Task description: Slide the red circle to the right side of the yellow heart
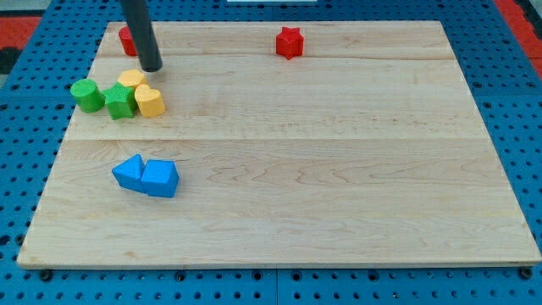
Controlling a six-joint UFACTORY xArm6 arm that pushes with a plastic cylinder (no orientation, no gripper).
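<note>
Red circle (126,39): partly hidden behind the rod, most of it showing at the view's left of the shaft, near the bench's (339,169) top-left corner. Small, rigid, light block by the look of it; should slide easily on smooth wood, and a round side will likely roll off a push that is off-centre. No taking hold here, pushing only. Best contact, I judge, is the face away from the heart, square through the middle.

My tip (152,69): plain rod end, nothing to open or close, grasping nothing. It sits just below and right of the red circle in the view; whether it touches, cannot tell. Rod points straight down, shaft running up and out of the view's top.

Yellow heart (150,101): just below the tip. Second yellow block (130,80) lies below-left of the tip, close. Green blocks (119,101) and (85,94) further left of the tip, packed against the yellows.

Red star (290,42): well apart to the tip's right. Two blue blocks (129,173) and (160,180), touching, well below.

Risk: the cluster is tight; a loose push may scatter it.
</note>
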